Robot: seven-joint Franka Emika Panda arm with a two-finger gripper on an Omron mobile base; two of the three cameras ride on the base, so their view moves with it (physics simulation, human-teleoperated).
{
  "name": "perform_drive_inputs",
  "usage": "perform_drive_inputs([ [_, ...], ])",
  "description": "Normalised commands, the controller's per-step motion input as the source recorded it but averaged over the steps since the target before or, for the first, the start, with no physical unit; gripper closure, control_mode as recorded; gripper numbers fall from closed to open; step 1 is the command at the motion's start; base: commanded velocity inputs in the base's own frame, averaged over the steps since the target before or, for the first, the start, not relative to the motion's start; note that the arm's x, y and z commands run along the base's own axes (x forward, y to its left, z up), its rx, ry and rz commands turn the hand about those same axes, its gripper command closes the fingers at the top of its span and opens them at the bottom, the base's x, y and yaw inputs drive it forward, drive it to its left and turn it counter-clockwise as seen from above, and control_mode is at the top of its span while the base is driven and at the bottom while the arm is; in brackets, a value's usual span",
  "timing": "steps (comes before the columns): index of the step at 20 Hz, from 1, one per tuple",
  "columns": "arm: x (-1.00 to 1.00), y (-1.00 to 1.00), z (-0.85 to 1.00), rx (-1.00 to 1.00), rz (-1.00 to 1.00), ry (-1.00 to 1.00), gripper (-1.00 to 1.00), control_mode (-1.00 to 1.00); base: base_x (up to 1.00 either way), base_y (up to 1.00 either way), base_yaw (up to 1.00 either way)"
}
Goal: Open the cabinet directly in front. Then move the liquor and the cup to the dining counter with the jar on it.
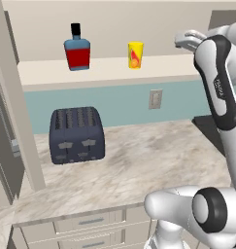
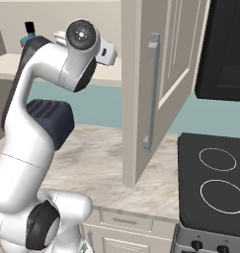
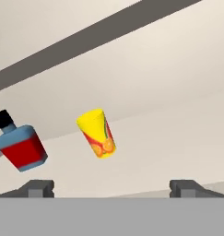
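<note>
The cabinet (image 1: pixel 163 66) stands open, its right door (image 2: pixel 141 99) swung out toward me with a long silver handle (image 2: pixel 152 94). On its shelf the liquor (image 1: pixel 77 48) stands upright at the left and the yellow cup (image 1: pixel 135 55) to its right, apart from each other. My gripper (image 1: pixel 183 40) hovers open at shelf height, to the right of the cup and touching nothing. In the tilted hand view the cup (image 3: pixel 97 133) sits ahead between the fingertips (image 3: pixel 39 188), with the liquor (image 3: pixel 20 147) at the left edge. The dining counter and the jar are out of view.
A dark toaster (image 1: pixel 76 134) sits on the marbled counter (image 1: pixel 139 160) under the shelf. The left door (image 1: pixel 15 107) stands open at the left edge. A black stove top (image 2: pixel 215 183) lies to the right, with a dark appliance (image 2: pixel 225 49) above it. Drawers (image 1: pixel 90 222) run below the counter.
</note>
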Motion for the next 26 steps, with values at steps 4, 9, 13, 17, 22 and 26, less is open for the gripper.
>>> perform_drive_inputs([
  [4, 0.0, 0.0, 0.0, 0.0, 0.0, 0.0, -1.0, -1.0, 0.0, 0.0, 0.0],
  [9, 0.04, 0.04, 0.0, 0.0, 0.0, 0.0, -1.0, -1.0, 0.0, 0.0, 0.0],
  [13, 0.1, 0.12, 0.0, 0.0, 0.0, 0.0, -1.0, -1.0, 0.0, 0.0, 0.0],
  [17, 0.14, 0.08, 0.0, 0.0, 0.0, 0.0, -1.0, -1.0, 0.0, 0.0, 0.0],
  [22, 0.2, 0.05, 0.0, 0.0, 0.01, 0.0, -1.0, -1.0, 0.0, 0.0, 0.0],
  [26, 0.23, 0.08, 0.0, 0.0, 0.01, 0.0, -1.0, -1.0, 0.0, 0.0, 0.0],
])
